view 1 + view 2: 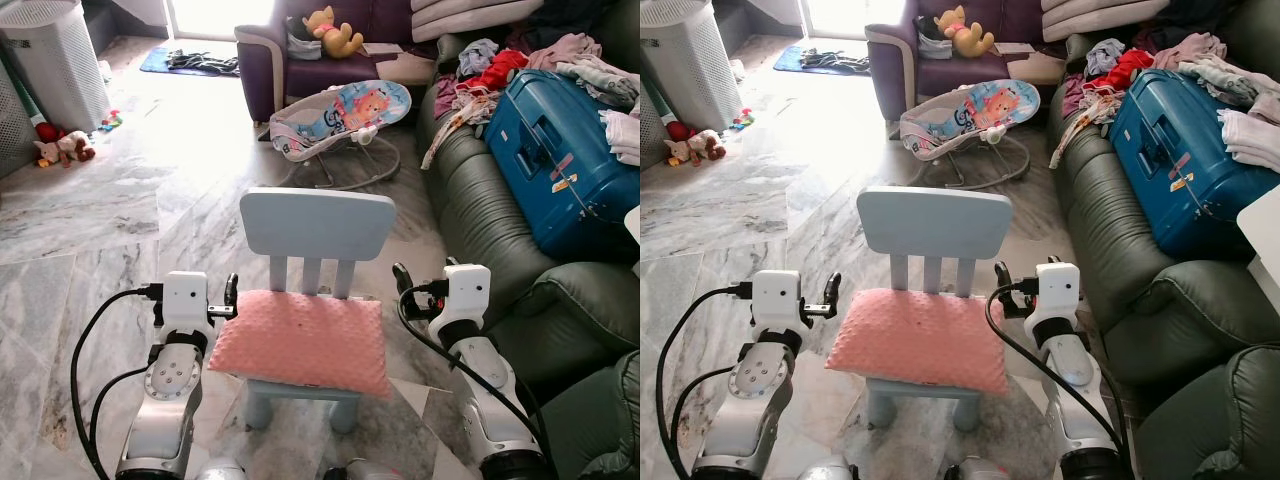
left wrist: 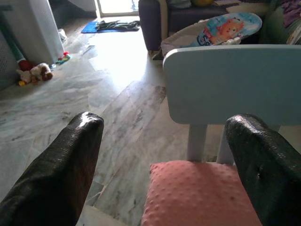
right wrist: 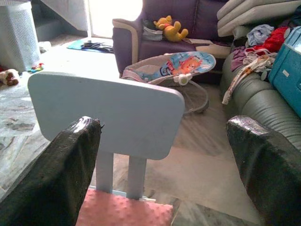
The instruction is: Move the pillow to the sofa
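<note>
On the seat of a small pale-blue child's chair [image 1: 318, 225] the pink dimpled pillow [image 1: 305, 340] is lying flat, covering the seat and overhanging its front edge a little. It is flanked by both claws: the left claw [image 1: 230, 297] is held just beside the pillow's left rear corner, and the right claw [image 1: 402, 282] just beside its right rear corner, neither touching the fabric. In both wrist views the two black fingers are seen spread wide, with nothing between them.

The step in hand is judged to be the grasp. It would be done best if both claws were lowered to the level of the pillow's side edges and brought inward together, so that the soft filling is pinched evenly on each side; a grip at one corner only would probably let the pillow sag and drag against the chair back. The lift should be taken straight up, clear of the backrest, before any turn is made toward the dark green sofa [image 1: 478, 215] on the robot's right, where free cushion is left in front of the blue suitcase [image 1: 560, 160] and the heaped clothes [image 1: 490, 72].

No brand or legible writing can be made out; stickers on the suitcase are too small to be read, and only a cartoon print is seen on the baby bouncer [image 1: 340, 115].
</note>
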`<state>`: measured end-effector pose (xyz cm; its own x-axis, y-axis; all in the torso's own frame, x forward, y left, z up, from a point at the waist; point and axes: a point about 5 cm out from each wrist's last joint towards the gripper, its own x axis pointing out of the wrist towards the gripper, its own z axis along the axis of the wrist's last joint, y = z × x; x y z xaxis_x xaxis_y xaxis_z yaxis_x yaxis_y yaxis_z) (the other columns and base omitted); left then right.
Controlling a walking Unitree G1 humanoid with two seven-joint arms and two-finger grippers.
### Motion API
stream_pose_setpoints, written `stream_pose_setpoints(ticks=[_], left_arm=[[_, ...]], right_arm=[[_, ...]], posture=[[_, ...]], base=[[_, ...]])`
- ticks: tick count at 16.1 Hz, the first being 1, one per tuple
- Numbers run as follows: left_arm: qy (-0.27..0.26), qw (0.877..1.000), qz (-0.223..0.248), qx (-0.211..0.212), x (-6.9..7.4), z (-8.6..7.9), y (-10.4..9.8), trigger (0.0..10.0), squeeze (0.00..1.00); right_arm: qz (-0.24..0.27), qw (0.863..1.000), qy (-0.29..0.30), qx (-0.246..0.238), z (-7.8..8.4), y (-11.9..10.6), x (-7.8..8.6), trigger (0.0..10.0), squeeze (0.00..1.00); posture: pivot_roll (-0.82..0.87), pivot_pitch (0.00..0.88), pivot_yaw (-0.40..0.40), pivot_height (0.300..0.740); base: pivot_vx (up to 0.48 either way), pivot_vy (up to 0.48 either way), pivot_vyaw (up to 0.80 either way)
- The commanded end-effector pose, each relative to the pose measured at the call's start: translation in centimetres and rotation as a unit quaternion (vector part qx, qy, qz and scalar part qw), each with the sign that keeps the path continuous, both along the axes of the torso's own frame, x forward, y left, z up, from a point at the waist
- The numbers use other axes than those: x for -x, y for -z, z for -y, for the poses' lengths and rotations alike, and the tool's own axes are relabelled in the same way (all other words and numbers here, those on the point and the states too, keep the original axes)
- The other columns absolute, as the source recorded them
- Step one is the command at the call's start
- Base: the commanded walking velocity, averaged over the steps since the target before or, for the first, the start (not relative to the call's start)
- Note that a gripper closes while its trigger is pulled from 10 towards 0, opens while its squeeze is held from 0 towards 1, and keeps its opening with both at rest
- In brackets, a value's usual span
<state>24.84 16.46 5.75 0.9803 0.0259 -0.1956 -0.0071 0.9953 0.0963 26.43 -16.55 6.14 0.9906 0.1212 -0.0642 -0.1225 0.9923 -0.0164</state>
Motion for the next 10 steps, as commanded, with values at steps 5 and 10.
stream_pose_setpoints(ticks=[5, 10], left_arm=[[0.039, 0.999, -0.001, -0.023, 0.7, -0.2, -0.6, 10.0, 0.00], [0.082, 0.996, -0.002, -0.047, -0.3, -0.6, -1.5, 10.0, 0.00]], right_arm=[[-0.015, 1.000, 0.013, -0.008, 1.0, 0.3, 2.3, 10.0, 0.00], [-0.009, 0.997, 0.065, -0.040, 0.7, 0.1, 2.9, 10.0, 0.00]], posture=[[0.04, 0.000, -0.045, 0.740], [0.03, 0.000, 0.069, 0.740]], base=[[0.000, 0.000, 0.00], [0.000, 0.000, 0.00]])
